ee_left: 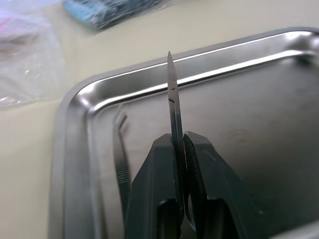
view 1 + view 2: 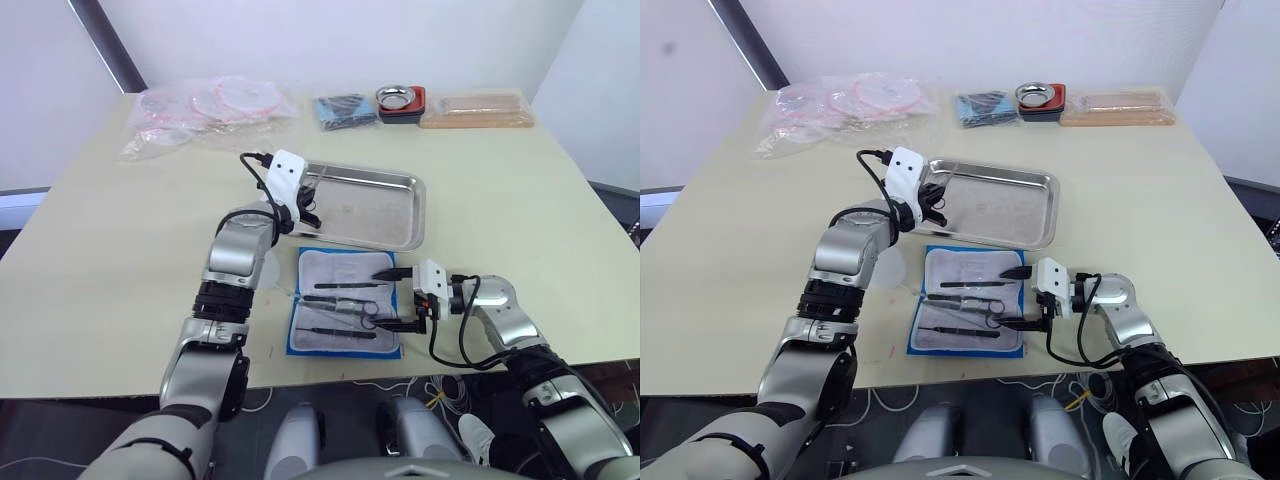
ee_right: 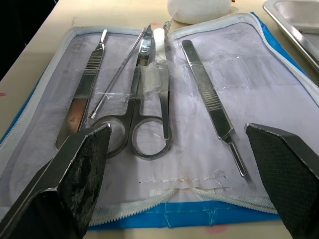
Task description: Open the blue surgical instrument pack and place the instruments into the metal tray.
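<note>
The blue surgical instrument pack (image 2: 335,265) lies unzipped and flat near the table's front edge, its grey-white lining up. Several instruments rest on it: tweezers (image 3: 84,94), a thin probe (image 3: 117,74), ring-handled scissors (image 3: 147,99) and a flat handle (image 3: 209,99). My right gripper (image 3: 182,149) is open, level with the pack's right edge, its fingers (image 3: 79,169) spread wide over the instruments' handles. The metal tray (image 2: 375,210) stands just behind the pack. My left gripper (image 1: 179,137) hovers over the tray's left end, shut on a slender pointed instrument (image 1: 174,109). One pair of tweezers (image 1: 119,149) lies in the tray.
Along the table's far edge lie clear plastic bags of pink tubing (image 2: 210,110), a small blue packet (image 2: 345,108), a round metal bowl in a red holder (image 2: 400,98) and a tan packet (image 2: 478,110). The pack sits close to the table's front edge.
</note>
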